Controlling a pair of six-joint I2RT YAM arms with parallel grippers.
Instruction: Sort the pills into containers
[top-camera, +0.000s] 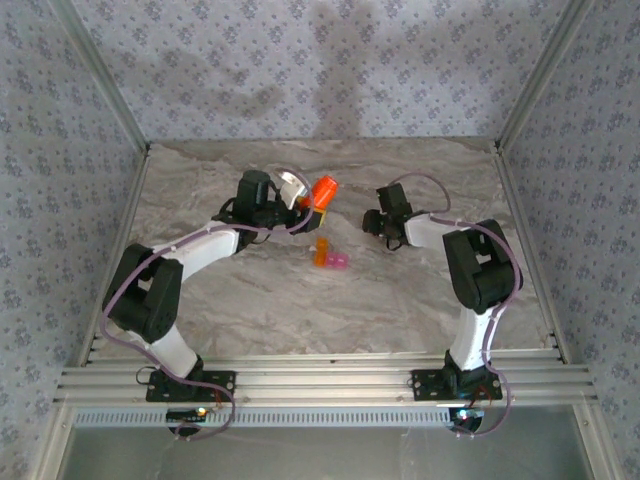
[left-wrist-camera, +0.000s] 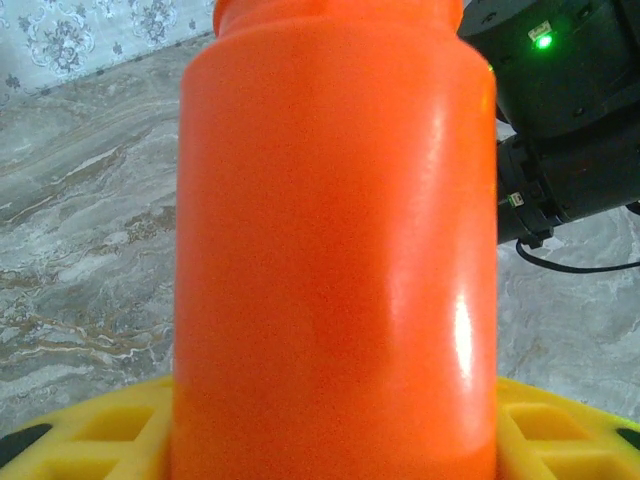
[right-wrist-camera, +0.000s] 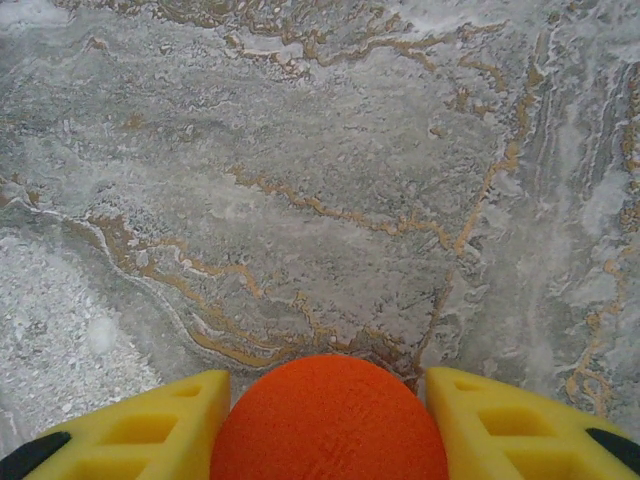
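While the left claw (left-wrist-camera: 335, 445) was clamped around the tall orange-red cylindrical plastic bottle (left-wrist-camera: 335, 250), which sat tilted in the top view, the right claw (right-wrist-camera: 328, 400) was closed on a round orange textured piece (right-wrist-camera: 330, 435) that looked like the bottle's cap. Between the two claws, nearer the arm bases, the two tiny joined translucent plastic compartments (top-camera: 330, 257), one orange and one pink, rested on the tabletop (top-camera: 250, 300), apart from both claws. No loose pills could be made out, and the compartments were too small to tell whether anything lay inside.

By that reckoning the sorting looked barely begun: the bottle seemed to be opened, but tipping out the pills and dividing them between the compartments was all left to do.

The tabletop was grey marble-patterned with tan veins and carried only the compartments. Pale blue-grey floral-patterned walls (top-camera: 300, 60) enclosed it, metal posts (top-camera: 100, 70) ran up the corners, and a ribbed aluminium rail (top-camera: 320, 385) held the arm bases.
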